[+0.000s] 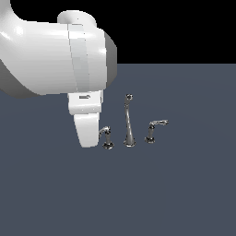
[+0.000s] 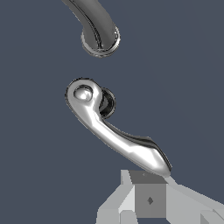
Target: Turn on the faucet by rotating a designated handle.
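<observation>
Arm (image 1: pixel 55 55) fills the exterior view's upper left, nearest the camera. Gripper (image 2: pixel 148 199) sits right at the lever tip of the handle (image 2: pixel 116 131); can't tell how wide the pincer is or whether it touches. Handle is the faucet's post on the exterior view's left, beside the spout (image 1: pixel 129 122). Twin handle (image 1: pixel 154 129) on the right.

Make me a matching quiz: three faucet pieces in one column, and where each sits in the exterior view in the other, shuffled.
1. spout
2. handle
3. twin handle

A. at the exterior view's right end of the row
B. at the exterior view's left end, beside the white arm
C. in the middle, tallest

Pairs: 1-C, 2-B, 3-A
</observation>
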Robot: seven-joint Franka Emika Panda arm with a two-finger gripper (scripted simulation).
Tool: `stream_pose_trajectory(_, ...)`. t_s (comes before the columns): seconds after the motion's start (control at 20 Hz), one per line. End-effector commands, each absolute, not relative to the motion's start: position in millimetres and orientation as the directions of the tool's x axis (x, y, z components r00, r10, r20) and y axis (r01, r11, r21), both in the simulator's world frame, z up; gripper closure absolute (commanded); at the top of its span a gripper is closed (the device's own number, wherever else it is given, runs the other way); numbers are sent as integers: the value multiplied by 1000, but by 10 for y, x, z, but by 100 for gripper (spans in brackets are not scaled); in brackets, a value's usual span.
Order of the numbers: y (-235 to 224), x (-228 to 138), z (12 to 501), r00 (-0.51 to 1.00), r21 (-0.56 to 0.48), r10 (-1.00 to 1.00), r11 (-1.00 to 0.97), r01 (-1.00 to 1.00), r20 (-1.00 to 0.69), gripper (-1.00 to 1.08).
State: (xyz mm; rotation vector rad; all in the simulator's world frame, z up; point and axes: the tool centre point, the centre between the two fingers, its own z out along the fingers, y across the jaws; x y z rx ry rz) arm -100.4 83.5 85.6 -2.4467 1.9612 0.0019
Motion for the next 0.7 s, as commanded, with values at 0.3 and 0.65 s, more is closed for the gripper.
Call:
stream_pose_trajectory(0.3,423,-1101,857,200,-1,-980,-200,-980,-1,108)
stream_pose_trajectory(0.65,412,-1099,856,232,-1,-973,-232,-973,-5,108)
